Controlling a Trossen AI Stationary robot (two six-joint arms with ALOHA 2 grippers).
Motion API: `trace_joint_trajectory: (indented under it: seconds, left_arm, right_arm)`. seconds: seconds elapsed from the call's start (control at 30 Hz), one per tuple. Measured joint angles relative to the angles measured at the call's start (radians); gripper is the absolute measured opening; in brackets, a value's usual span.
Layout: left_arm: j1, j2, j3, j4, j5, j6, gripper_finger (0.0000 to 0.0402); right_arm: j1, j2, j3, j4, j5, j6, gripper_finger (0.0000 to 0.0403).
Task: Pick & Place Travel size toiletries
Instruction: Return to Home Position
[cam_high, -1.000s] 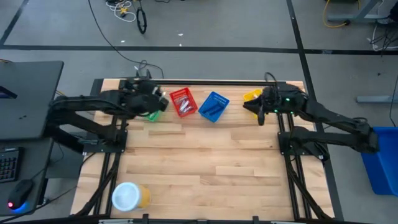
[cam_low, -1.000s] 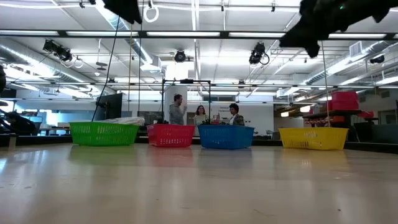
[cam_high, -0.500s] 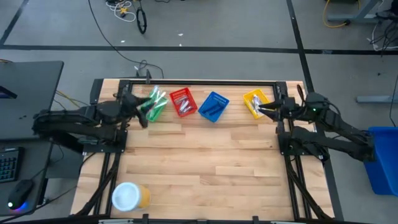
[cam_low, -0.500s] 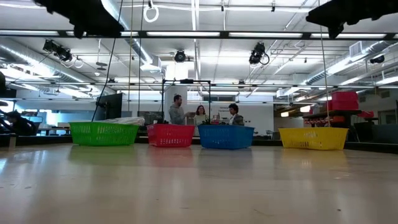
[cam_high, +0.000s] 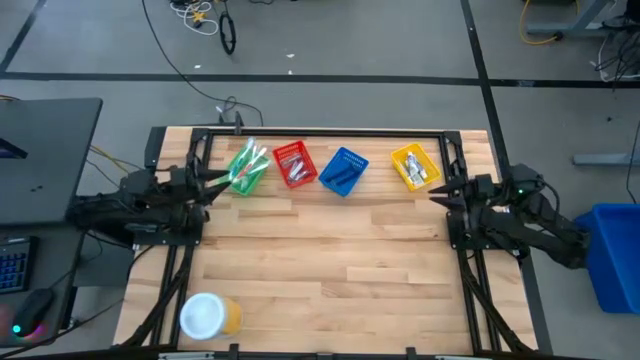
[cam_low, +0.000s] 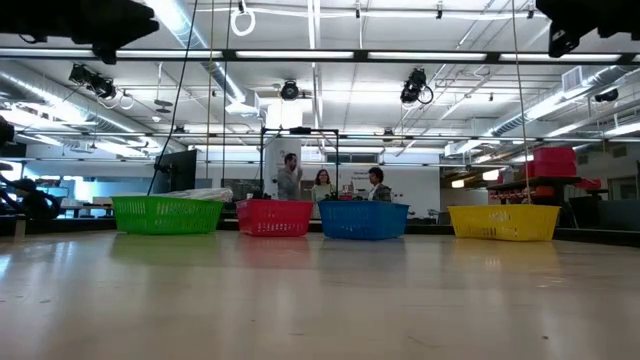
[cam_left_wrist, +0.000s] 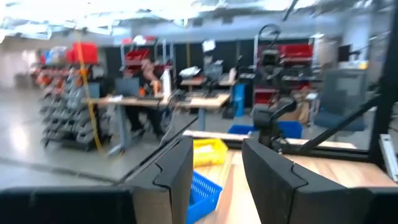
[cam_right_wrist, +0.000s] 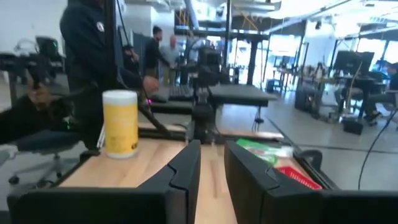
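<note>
Worktop: pale wood planks in a dark frame, with four baskets in a row along the far edge.
Left arm: folded high over the left edge of the worktop, forearm pointing right and slightly far.
Left gripper: just near and left of the green basket, holding nothing. In its wrist view the two fingers stand spread, and the yellow and blue baskets show through the gap.
Right arm: folded high over the right edge, forearm pointing left.
Right gripper: just near and right of the yellow basket, apart from it. Its fingers are parted by a narrow gap with bare wood between them, and they hold nothing.
Green basket: leftmost of the row.
Red basket: just right of the green one.
Blue basket: right of the red one, tilted in the row.
Yellow basket: rightmost, set a little apart from the blue.
Jar: yellow with a white lid, upright at the near left corner, well apart from everything else.
Toiletries: small pale pieces lie inside the yellow basket. More lie in the green, red and blue baskets, and their kinds cannot be told.
People: a small group stands in the room beyond the far edge.
</note>
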Motion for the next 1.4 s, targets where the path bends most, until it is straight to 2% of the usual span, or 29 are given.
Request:
trace_joint_trajectory:
  seconds: [0.07, 0.23, 0.3, 0.67, 0.8, 0.97, 1.2, 1.4]
  left_arm:
    - [0.0, -0.034, -0.027, 0.01, 0.025, 0.017, 0.0145]
    - [0.0, -0.011, -0.072, 0.034, 0.049, 0.018, 0.0145]
    - [0.0, -0.018, -0.104, 0.03, 0.051, 0.014, 0.0145]
    - [0.0, -0.032, -0.294, 0.278, 0.076, 0.014, 0.0145]
    - [0.0, -0.032, -0.338, 0.332, 0.129, -0.014, 0.0145]
    - [0.0, -0.025, -0.339, 0.344, 0.16, -0.017, 0.0145]
    - [0.0, -0.02, -0.339, 0.342, 0.084, -0.046, 0.0145]
    - [0.0, -0.02, -0.34, 0.343, 0.072, -0.049, 0.0145]
  right_arm:
    - [0.0, -0.038, -0.013, 0.002, -0.001, 0.021, 0.0079]
    - [0.0, -0.055, -0.073, 0.013, -0.01, 0.058, 0.0079]
    - [0.0, -0.057, -0.106, 0.061, -0.015, 0.067, 0.0079]
    - [0.0, -0.057, -0.334, 0.364, -0.062, 0.173, 0.0079]
    - [0.0, -0.057, -0.389, 0.43, -0.062, 0.195, 0.0079]
    - [0.001, -0.057, -0.429, 0.499, -0.062, 0.202, 0.0079]
    - [0.001, -0.057, -0.429, 0.495, -0.062, 0.194, 0.0079]
    - [0.001, -0.055, -0.429, 0.477, -0.044, 0.19, 0.008]
